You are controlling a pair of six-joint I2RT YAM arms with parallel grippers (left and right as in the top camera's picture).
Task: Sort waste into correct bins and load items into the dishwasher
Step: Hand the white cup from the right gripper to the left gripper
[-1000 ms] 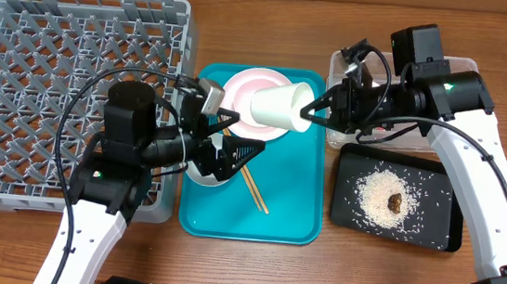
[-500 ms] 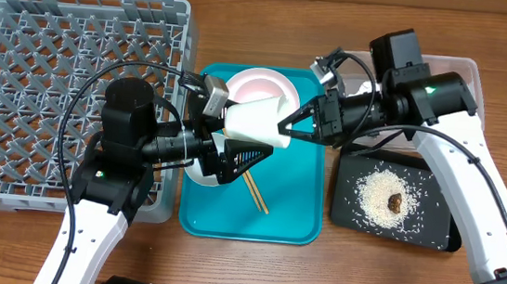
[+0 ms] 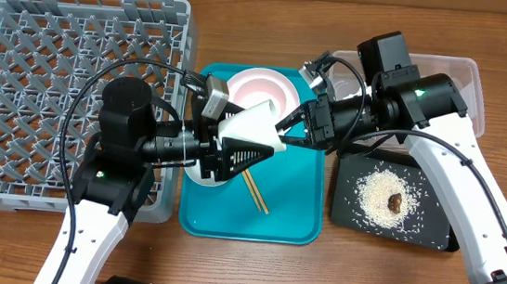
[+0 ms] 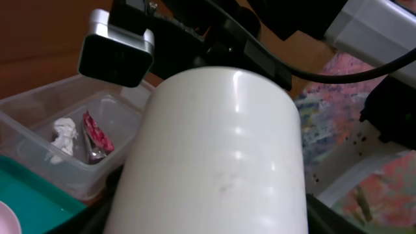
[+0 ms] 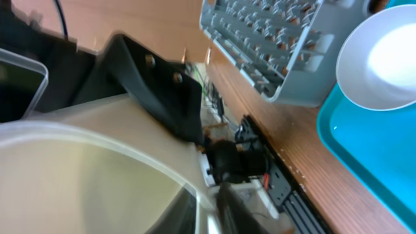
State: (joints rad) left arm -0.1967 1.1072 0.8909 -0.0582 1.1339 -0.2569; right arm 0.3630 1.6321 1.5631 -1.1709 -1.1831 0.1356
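Mostly plastic on a wood-grain table (image 3: 361, 283), and one glossy cup.
The white cup (image 4: 221, 162) is smooth and glossy, with small light spots on its wall. The rack (image 3: 55, 67) is grey matt plastic, the teal tray (image 3: 294, 202) smooth with a little shine, the black tray (image 3: 433, 229) matt. Beyond the left tool (image 3: 246, 139), the tub (image 4: 26, 130) is clear, slightly cloudy plastic; in it lie a shiny red wrapper (image 4: 95, 138) and soft crumpled tissue paper (image 4: 65, 133). The chopsticks (image 3: 253, 190) look like pale wood.

Brown wood-grain desk (image 3: 274, 23) under even light
The grain runs left to right across the overhead view, with faint darker streaks
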